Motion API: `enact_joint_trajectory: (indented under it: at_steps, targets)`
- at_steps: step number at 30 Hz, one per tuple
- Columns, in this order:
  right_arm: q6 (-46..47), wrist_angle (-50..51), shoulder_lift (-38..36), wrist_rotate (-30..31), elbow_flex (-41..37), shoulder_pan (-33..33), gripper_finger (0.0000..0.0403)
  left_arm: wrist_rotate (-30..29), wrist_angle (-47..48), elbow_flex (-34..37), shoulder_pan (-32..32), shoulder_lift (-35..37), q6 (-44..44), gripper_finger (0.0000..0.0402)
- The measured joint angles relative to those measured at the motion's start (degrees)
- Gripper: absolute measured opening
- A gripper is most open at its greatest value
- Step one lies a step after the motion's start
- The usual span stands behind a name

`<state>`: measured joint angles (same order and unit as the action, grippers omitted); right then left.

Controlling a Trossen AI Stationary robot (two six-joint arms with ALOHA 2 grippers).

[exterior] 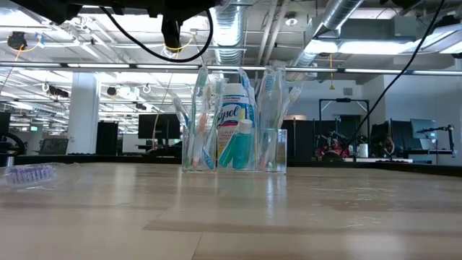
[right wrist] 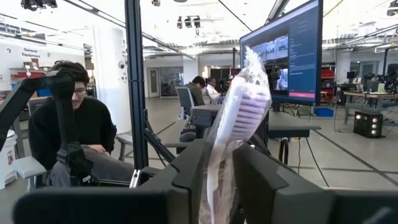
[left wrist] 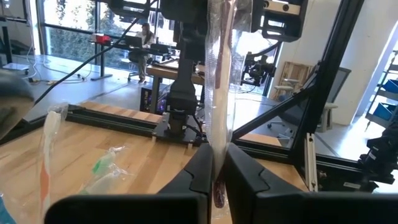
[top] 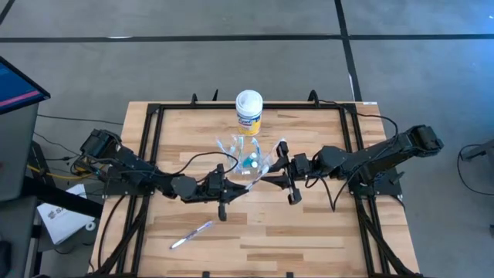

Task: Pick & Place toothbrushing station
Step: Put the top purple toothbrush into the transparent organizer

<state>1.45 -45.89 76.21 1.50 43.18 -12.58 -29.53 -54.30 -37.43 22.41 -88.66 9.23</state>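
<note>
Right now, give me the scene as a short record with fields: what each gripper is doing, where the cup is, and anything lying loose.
left gripper: shut on a wrapped toothbrush, held upright, beside the cup
right gripper: fingers around a wrapped pink toothbrush, on the cup's other side
cup: see-through, mid-table, holding toothbrushes and a teal tube
yellow canister: upright behind the cup, white lid
loose toothbrush: flat on the table, near front, left of centre
table: wooden slats, black frame
</note>
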Motion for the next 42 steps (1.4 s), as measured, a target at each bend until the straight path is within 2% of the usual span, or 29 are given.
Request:
enact_joint_trajectory:
  at_steps: [5,7,26,42]
  targets:
    - [-0.44,0.07,-0.01,-0.04,0.0,0.0,0.0022,-0.08,0.06,0.0,0.0,0.0,-0.02,0.0023]
    - [-1.44,0.15,0.01,-0.07,0.0,-0.04,0.001,0.0,0.13,0.0,0.0,0.0,-0.17,0.0027]
    - [-1.46,2.12,-0.38,-0.17,0.07,-0.02,0.0003,-0.11,0.26,0.74,0.74,1.58,-2.56,0.0048]
    - [-1.63,10.51,-3.87,1.61,-0.07,1.93,0.0001,-0.02,0.2,8.91,1.88,11.73,-1.25,0.0049]
